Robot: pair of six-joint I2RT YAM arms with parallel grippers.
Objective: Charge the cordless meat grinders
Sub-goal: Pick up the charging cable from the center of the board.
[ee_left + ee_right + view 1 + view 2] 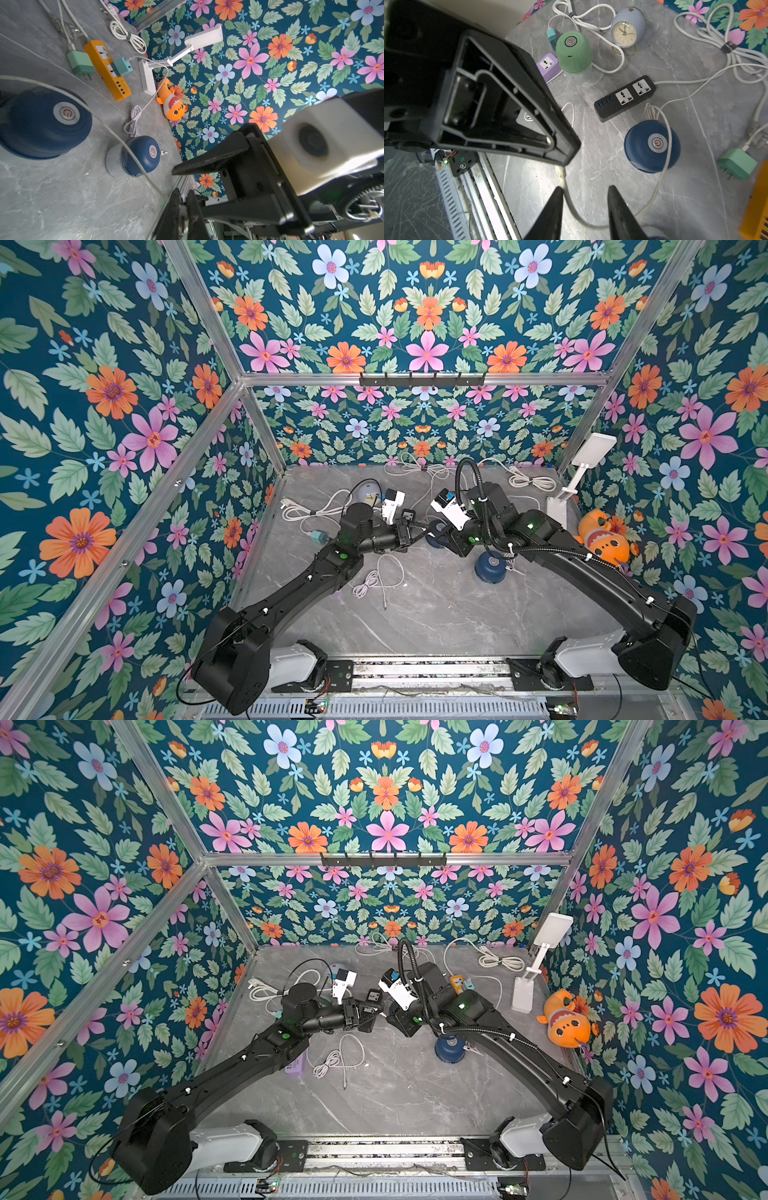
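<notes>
In both top views the arms meet over the middle of the table [436, 614] and hide much of it. The left gripper [419, 532] and right gripper [444, 538] sit tip to tip, too small to read, and one navy grinder [435, 526] is only a sliver behind them. The second navy grinder [491, 567] stands clear, nearer the right edge. The mint grinder is lost under the left arm, the clock [369, 490] toward the back-left corner is half covered, and a lilac socket cube [296, 1065] peeks out in a top view. In the left wrist view the left fingers [172, 212], cut off by the frame, are pinched together on the end of a white cable [133, 159], and the right gripper's body fills much of the right side. Countable here are two navy grinders, one orange strip [107, 68], two green adapters (one on the strip, one just beside it), one lamp [203, 38] and one fish toy [172, 104]. In the right wrist view the right fingers [550, 218] stand apart with the cable running between them, and the left gripper blocks a large part. The mint grinder [574, 54] stands upright beside the cube, with a third adapter [551, 36] near it. One navy grinder sits by one black strip [625, 97], and a blue scrap at the frame edge cannot be identified.
</notes>
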